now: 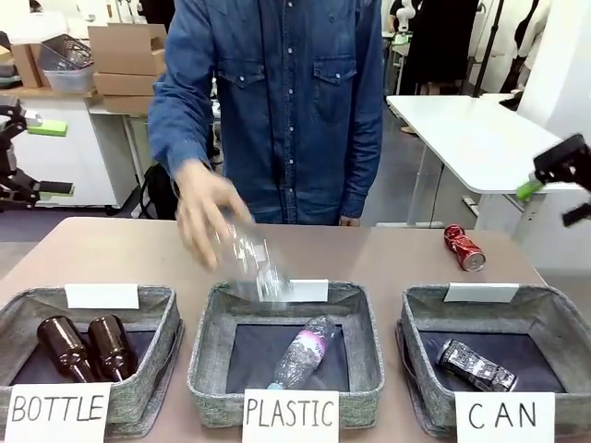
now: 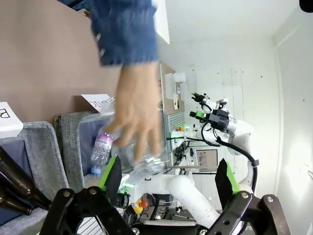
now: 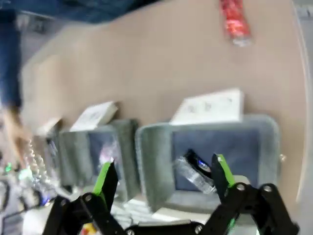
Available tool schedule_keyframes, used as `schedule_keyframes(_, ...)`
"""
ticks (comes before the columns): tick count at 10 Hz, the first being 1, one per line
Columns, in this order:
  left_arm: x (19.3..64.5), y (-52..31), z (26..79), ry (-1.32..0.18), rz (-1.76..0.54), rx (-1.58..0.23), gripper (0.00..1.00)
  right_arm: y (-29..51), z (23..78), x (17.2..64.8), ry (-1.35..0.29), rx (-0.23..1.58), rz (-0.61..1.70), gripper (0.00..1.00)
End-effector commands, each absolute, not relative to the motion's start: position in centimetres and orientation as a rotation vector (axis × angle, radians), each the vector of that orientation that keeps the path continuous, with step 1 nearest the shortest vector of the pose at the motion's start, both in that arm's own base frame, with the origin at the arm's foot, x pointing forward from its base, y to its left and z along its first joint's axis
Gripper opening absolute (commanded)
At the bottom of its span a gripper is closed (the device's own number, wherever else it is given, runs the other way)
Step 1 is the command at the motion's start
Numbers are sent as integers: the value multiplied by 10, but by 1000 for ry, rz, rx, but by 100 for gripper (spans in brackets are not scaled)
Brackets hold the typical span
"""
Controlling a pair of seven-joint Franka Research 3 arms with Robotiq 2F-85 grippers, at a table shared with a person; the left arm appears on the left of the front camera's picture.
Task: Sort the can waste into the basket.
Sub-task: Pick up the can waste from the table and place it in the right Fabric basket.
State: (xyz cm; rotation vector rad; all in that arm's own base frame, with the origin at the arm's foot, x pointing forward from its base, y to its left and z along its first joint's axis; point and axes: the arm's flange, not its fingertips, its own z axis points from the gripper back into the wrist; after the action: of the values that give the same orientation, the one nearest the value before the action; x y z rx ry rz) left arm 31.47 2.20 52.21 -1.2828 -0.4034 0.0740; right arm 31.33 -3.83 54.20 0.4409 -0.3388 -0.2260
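Observation:
The shiny red can lies on the brown table behind the basket signed "CAN". The silver and black can lies inside that basket. My right gripper hangs open and empty, high at the right, above and apart from both cans. At the far left edge my left gripper is also open, with nothing between its fingers.
A person's hand holds a clear plastic bottle over the "PLASTIC" basket, where another bottle lies. Two brown bottles lie in the "BOTTLE" basket.

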Motion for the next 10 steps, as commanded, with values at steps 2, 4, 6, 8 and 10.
schedule_keyframes(2, 313, 23, 523, -402, 61, -1274, 100, -38, 544, 317, -372, 552, -138, 100)
schedule_keyframes(4, 313, 23, 523, -402, 61, -1274, 100, -37, 545, 312, -346, 482, -193, 100)
schedule_keyframes(6, 313, 23, 523, -402, 61, -1274, 100, -40, 544, 385, -264, 422, -178, 100)
schedule_keyframes(8, 313, 23, 523, -402, 61, -1274, 100, -26, 524, 468, -183, 360, -162, 100)
schedule_keyframes(10, 313, 23, 523, -402, 61, -1274, 100, -13, 482, 531, -143, 231, -242, 100)
